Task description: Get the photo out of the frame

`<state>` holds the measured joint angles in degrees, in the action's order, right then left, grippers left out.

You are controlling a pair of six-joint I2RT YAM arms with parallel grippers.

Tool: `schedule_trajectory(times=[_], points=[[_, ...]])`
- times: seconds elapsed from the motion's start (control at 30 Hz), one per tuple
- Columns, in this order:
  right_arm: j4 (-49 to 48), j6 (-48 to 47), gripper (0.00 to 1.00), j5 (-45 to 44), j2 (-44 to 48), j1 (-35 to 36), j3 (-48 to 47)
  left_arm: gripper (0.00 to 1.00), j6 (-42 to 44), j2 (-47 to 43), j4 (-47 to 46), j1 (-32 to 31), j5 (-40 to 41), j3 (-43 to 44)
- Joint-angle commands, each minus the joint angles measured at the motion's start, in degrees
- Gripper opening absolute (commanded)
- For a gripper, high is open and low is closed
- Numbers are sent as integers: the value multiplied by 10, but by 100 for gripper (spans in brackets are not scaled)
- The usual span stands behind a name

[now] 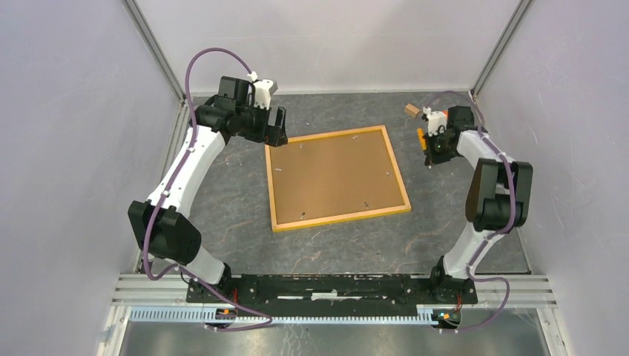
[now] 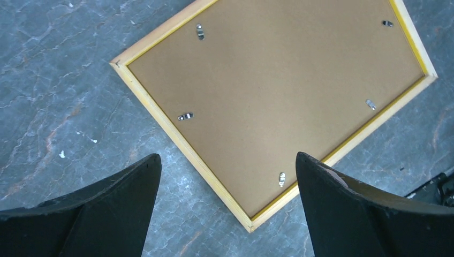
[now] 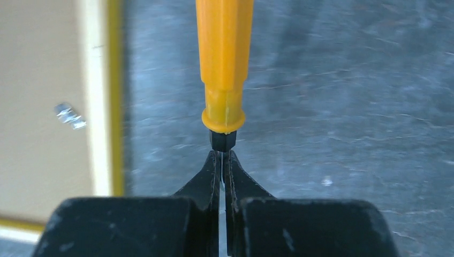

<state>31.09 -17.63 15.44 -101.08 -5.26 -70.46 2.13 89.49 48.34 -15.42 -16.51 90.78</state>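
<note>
The frame (image 1: 337,178) lies back-up on the table (image 1: 245,215), just below and ahead of my left gripper (image 2: 227,156), whose jaws stand spread and empty. My right gripper (image 3: 222,155), the frame's edge at its left, clamps the thin tip of an orange-handled tool (image 3: 225,53).

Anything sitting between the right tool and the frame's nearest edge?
No. Only bare grey tabletop separates the right tool, pinching an orange-handled implement, from the frame; the top and right wrist views both show it.
</note>
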Motion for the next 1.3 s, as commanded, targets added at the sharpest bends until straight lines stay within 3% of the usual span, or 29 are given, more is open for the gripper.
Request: schedule_trajectory(times=[0.0,0.37,0.63,1.07,1.27], points=[[-11,-8,0,-49,-57,-23,-91,100,-31,13,-27,0,37,25],[21,17,0,-83,-226,-35,-298,100,-22,-6,-15,-1,37,7],[14,25,5,-107,-280,-35,-341,100,-22,-16,-2,-1,39,-5],[13,37,29,-105,-273,-35,-331,100,35,5,34,-1,30,28],[21,28,49,-77,-245,-35,-333,100,117,14,87,-6,-41,49]])
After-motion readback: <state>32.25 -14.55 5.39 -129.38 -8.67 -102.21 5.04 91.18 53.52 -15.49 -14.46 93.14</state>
